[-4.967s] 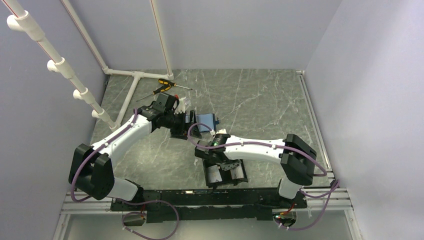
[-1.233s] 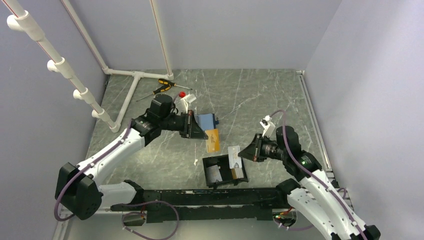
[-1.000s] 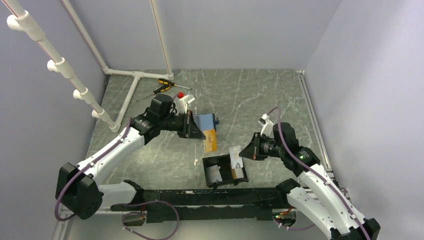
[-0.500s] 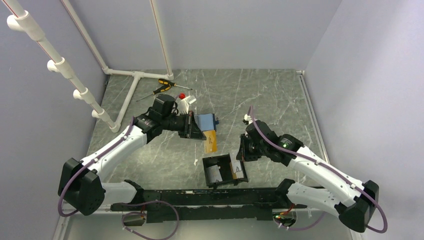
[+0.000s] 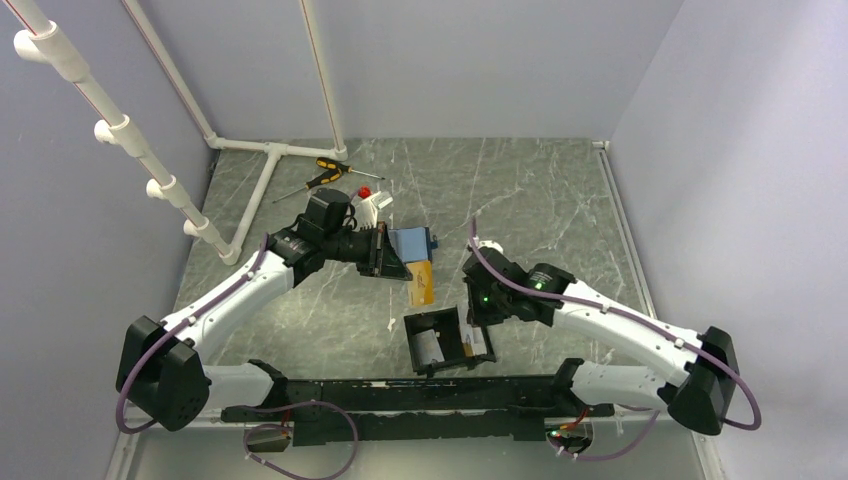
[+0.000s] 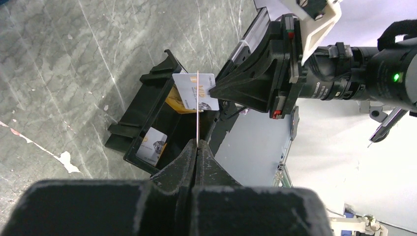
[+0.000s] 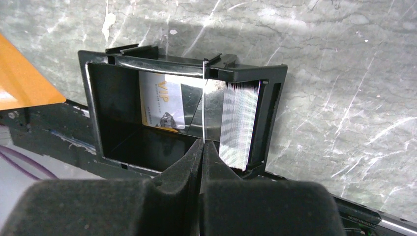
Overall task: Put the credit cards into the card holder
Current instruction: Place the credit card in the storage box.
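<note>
right tool [image 7: 201, 142] reached card holder [image 7: 93, 108], grips white card [image 6: 189, 91] | left tool [image 6: 197, 145] grips orange card [image 5: 423, 283] | wrist-only: stack [image 7: 238, 123]

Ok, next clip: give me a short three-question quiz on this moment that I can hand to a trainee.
1. True or false: the small shallow black rectangular card holder is empty.
2. The right gripper hangs: A above the card holder; B far left of it; C far behind it.
3. What does the left gripper pinch?
Key: 1 false: a printed card lies flat inside, and a stack of cards stands along one side. 2 A; it grips a pale card. 3 A thin orange-gold credit card, by one edge.
</note>
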{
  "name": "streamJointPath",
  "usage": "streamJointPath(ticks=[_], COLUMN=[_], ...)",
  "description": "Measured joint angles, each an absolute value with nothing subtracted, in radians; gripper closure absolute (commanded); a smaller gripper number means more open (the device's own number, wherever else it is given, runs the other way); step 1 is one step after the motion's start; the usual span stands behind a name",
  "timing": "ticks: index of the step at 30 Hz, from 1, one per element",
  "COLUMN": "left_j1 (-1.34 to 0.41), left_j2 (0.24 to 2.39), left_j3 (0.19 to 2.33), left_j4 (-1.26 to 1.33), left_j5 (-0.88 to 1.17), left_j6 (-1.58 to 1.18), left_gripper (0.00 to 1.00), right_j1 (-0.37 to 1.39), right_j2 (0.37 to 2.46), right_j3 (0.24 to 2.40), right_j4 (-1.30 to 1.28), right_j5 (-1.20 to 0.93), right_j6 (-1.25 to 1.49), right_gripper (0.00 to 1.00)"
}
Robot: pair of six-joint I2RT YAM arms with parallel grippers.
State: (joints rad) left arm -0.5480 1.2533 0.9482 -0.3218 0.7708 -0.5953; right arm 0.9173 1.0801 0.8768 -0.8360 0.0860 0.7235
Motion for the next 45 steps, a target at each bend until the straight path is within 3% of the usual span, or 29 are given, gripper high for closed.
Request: streamJointPath(ticks=[17,25,42,45], left_j1=[-0.548,-0.548,-0.548,-0.546], left_j2=[1.252,1.252,1.246,1.246], left_j3=[0.948,0.942,0.937,0.937], left_j4=[-0.327,-0.319,-0.322,-0.329], left_j5=[0.779,0.789,0.788,0.786], left_j6=[-0.596,-0.598,-0.598,-0.598], left_gripper=[1.0,1.0,1.0,1.0], right_j1=[0.975,0.961,0.931,0.93], right_j2=[1.098,1.236,1.372,1.4], right_j3=[1.005,1.114,1.115,1.115], right_j4=[-0.949,-1.056,-1.08,-1.068], right_j5=[0.146,0.085,0.026,0.03], right_j6=[0.741,0.701,0.631,0.63], right_gripper=[1.0,1.0,1.0,0.95])
